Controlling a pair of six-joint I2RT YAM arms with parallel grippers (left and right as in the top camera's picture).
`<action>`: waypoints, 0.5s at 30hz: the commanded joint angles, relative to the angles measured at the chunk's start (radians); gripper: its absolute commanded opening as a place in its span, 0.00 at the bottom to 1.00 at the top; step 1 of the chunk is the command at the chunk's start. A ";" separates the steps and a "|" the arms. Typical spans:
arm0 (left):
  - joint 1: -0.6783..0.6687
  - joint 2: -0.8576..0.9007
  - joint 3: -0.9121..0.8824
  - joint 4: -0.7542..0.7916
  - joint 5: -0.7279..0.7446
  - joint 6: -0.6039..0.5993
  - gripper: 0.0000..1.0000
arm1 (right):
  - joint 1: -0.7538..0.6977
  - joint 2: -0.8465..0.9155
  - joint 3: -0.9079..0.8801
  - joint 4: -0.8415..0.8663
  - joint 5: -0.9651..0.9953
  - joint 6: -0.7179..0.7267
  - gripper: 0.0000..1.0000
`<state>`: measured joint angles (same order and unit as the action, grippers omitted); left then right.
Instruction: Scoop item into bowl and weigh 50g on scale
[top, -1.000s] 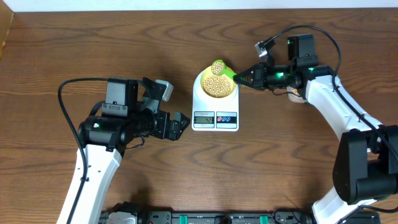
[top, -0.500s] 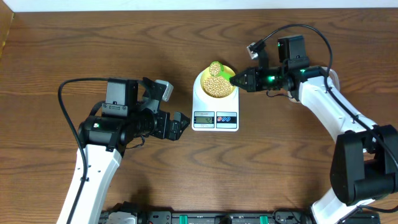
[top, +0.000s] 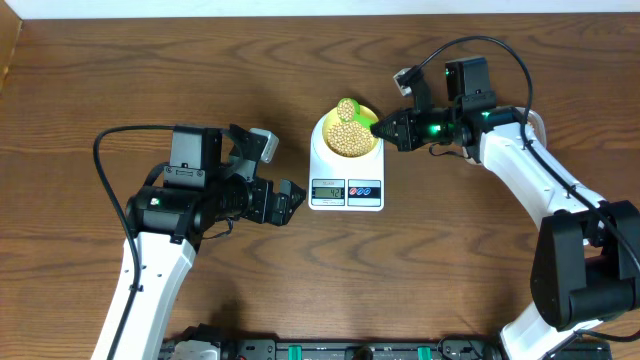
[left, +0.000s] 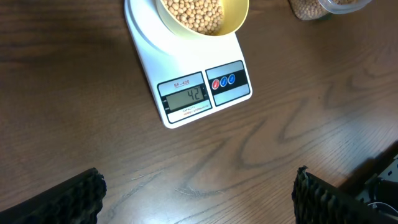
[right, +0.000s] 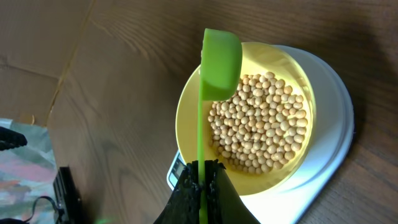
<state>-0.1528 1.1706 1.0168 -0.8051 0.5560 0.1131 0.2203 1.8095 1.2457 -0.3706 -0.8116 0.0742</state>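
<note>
Since a second ago, the right hand (top: 384, 128) has been brought leftward toward the white digital kitchen scale (top: 346, 190); over the last half second hardly any shift is seen. That hand is clenched on the thin handle of a bright green plastic scoop (right: 221, 59), whose cup is held above the scale's back edge, over the rim of the small pale yellow round bowl (right: 186, 112). The bowl is seated on the scale, its bottom covered with small tan round beans (right: 261, 118). A figure that looks like 42 is shown on the grey display (left: 186, 95), so the scooping is judged mostly done, with a small top-up left before 50g is reached. Beyond the scale, on its right side, a clear plastic tub (left: 333, 5) holding more beans is only partly seen. The left hand (left: 199, 196), left of the scale's front corner above the wooden tabletop (left: 280, 137), is spread wide and empty.
</note>
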 joint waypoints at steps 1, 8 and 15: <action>-0.002 0.000 0.002 -0.002 0.016 0.018 0.98 | 0.008 0.010 -0.004 -0.012 0.002 -0.068 0.01; -0.002 0.000 0.002 -0.002 0.016 0.018 0.98 | 0.034 0.004 -0.003 -0.031 0.061 -0.100 0.01; -0.002 0.000 0.002 -0.002 0.016 0.018 0.98 | 0.044 -0.021 -0.002 -0.033 0.084 -0.110 0.01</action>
<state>-0.1528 1.1706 1.0168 -0.8051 0.5560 0.1127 0.2596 1.8091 1.2457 -0.4004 -0.7422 -0.0093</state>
